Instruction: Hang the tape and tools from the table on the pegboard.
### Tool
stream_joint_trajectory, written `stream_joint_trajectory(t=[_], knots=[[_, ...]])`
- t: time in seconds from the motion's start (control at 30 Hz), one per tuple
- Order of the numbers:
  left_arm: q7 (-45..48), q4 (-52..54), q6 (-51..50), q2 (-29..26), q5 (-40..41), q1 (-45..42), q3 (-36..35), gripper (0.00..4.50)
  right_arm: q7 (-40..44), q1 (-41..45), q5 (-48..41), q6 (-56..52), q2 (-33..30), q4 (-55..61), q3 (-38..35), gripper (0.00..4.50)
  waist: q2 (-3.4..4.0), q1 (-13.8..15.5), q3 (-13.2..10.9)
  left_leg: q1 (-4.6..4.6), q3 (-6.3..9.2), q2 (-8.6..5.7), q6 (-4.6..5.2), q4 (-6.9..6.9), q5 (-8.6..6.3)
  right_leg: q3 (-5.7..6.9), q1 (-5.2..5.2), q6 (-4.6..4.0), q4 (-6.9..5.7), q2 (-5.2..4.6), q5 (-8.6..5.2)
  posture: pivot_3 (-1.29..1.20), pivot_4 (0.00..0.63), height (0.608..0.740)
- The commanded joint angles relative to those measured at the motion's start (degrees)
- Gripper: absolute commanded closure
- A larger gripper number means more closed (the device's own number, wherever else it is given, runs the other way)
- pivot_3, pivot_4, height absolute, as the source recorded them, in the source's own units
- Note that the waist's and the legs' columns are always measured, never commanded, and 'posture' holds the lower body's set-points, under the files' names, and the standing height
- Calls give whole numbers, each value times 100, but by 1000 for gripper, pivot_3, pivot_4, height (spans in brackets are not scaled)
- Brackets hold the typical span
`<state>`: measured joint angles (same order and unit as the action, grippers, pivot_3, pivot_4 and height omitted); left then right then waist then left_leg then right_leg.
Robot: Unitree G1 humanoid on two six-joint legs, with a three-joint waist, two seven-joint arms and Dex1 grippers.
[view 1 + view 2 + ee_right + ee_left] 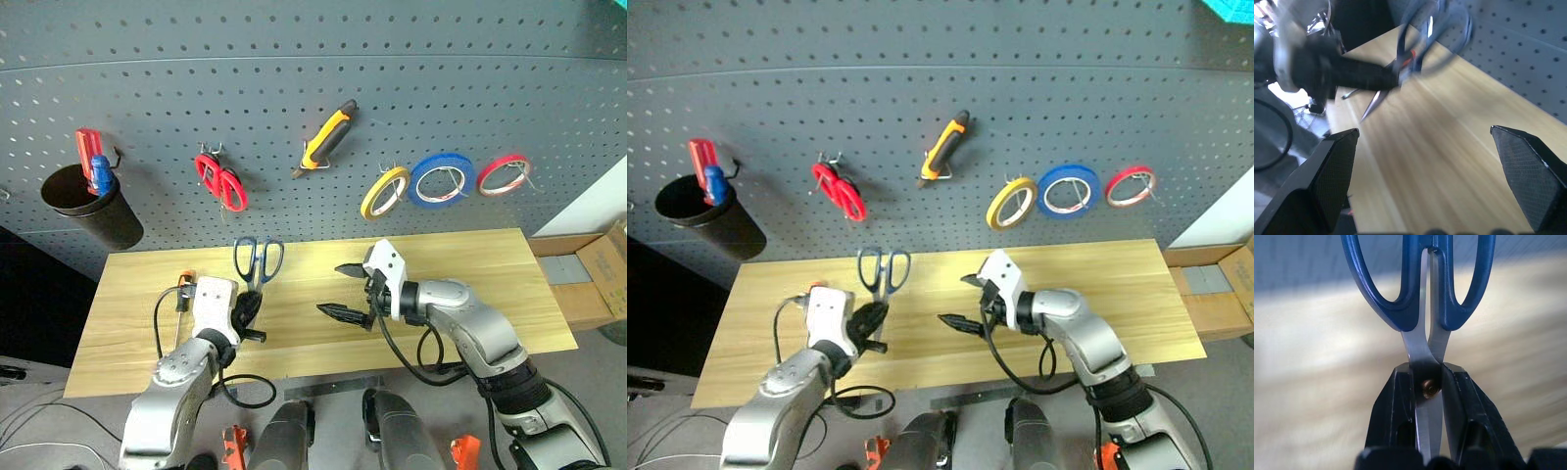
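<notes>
My left gripper (252, 305) is shut on the dark-blue-handled scissors (258, 258). Its fingers (1400, 406) clamp the blades at the pivot screw, and the blue handle loops (1400, 293) point toward the pegboard (294, 59). The scissors are held over the left half of the table (470, 284). My right gripper (339, 291) stands open over the table's middle, pointing left at the scissors, with nothing between its fingers (1327, 181). On the pegboard hang the yellow tape (385, 192) and the yellow-and-black knife-like tool (326, 137).
Also on the pegboard are red-handled scissors (222, 181), a blue tape ring (442, 179), a red tape ring (505, 174) and a black cup (93, 206) holding a red-handled screwdriver (88, 157). Cardboard boxes (593, 279) sit past the table's right end.
</notes>
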<state>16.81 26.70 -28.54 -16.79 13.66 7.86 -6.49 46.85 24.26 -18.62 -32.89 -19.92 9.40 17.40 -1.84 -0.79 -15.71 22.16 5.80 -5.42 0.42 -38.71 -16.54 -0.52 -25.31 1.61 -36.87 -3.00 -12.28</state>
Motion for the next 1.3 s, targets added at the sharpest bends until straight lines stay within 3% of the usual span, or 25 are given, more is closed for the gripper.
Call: stream_joint_trajectory(t=[0.03, 0.2, 0.47, 0.73, 1.3], knots=[[316, 295, 1418, -8, -68, 444, -237, 4031, 426, 208, -672, -10, 71, 299, -423, 0, 0, 0, 0, 0, 0, 1, 0, 0, 0, 0, -1, 0, -1, 0, 0, 22, 258, 740], [574, 215, 2638, -39, -99, 854, -441, 4032, 567, 928, -1643, -439, 207, 636, -1018, 0, 6, 59, -4, 4, -1, 0, 27, -1, -15, 0, 0, 0, 1, -2, 0, 28, 247, 740], [193, 231, 3330, 162, -254, 653, -627, 4032, 734, 1176, -1475, -261, 66, 408, -822, 0, 6, 176, 1, 34, 10, -4, 13, -14, -7, 19, -15, -1, 4, -4, 1, 42, 224, 740], [267, -88, 2607, -40, -54, -271, -404, 4032, 819, 1394, -1461, -105, 193, 286, -779, 0, 6, 207, 6, 36, 10, -4, 11, -18, -6, 22, -20, -1, -7, -4, 2, 52, 212, 740], [503, -753, 2218, -155, 186, -1076, -451, 4033, 513, 1446, -1534, -201, 214, 686, -872, 0, 4, 189, 9, 60, 6, -3, 10, -25, -4, 24, -48, -2, -14, -3, 3, 11, 213, 740]])
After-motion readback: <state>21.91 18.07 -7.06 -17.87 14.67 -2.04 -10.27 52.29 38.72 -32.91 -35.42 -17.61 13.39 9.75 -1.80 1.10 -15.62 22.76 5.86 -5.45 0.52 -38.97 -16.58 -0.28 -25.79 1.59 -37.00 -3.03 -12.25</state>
